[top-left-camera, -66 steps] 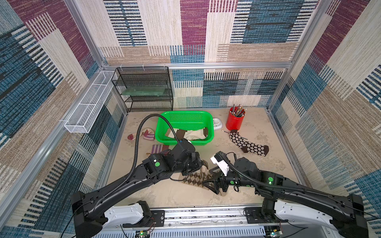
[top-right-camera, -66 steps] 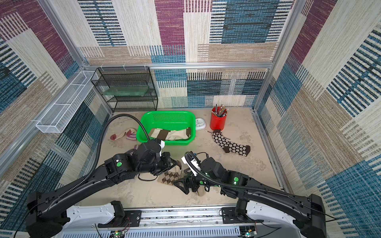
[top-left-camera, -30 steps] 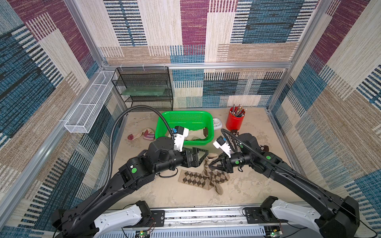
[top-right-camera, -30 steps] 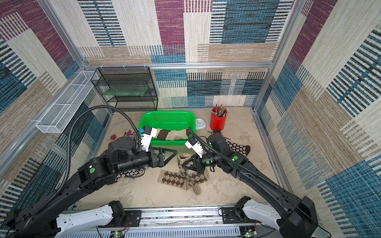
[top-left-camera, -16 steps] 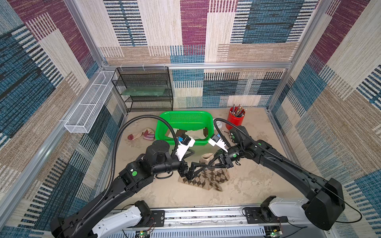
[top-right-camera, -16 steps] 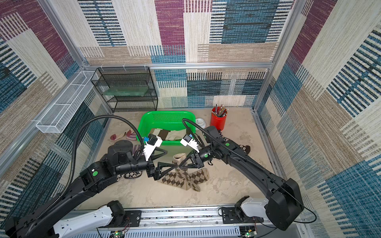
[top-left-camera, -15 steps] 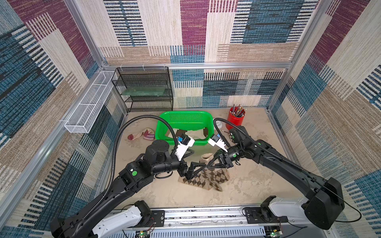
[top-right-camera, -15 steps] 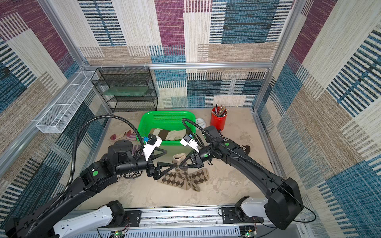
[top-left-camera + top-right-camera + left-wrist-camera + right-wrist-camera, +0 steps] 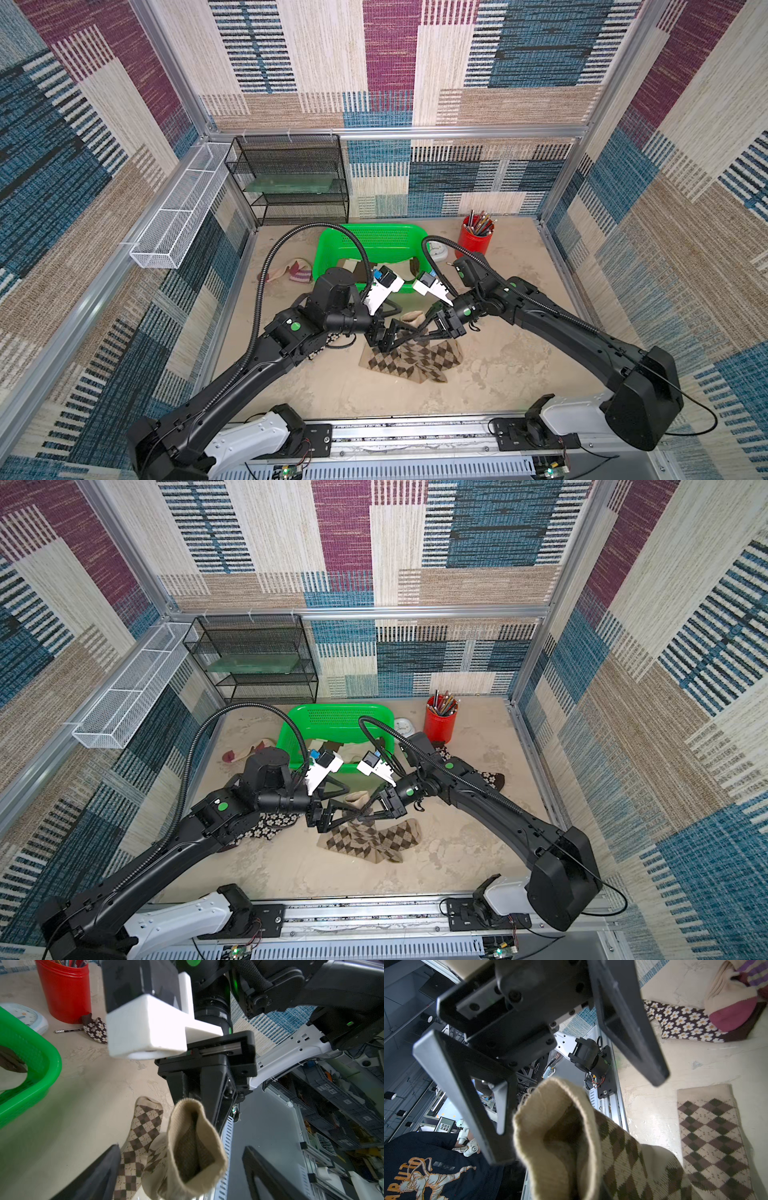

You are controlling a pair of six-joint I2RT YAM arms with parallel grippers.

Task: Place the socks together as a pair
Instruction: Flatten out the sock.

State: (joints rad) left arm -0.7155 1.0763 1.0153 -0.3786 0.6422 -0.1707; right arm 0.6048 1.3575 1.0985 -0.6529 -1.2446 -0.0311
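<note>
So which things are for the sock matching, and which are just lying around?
For the job: lifted argyle sock, flat argyle sock, daisy sock, striped sock, socks in the green basket.
Just lying about: red pencil cup, clock, black shelf, white wire tray.

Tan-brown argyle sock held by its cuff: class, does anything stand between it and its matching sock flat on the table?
Nothing visible does. The raised tan-brown argyle sock hangs from the right gripper beside the flat argyle sock; the open jaws of the left gripper flank its cuff.
</note>
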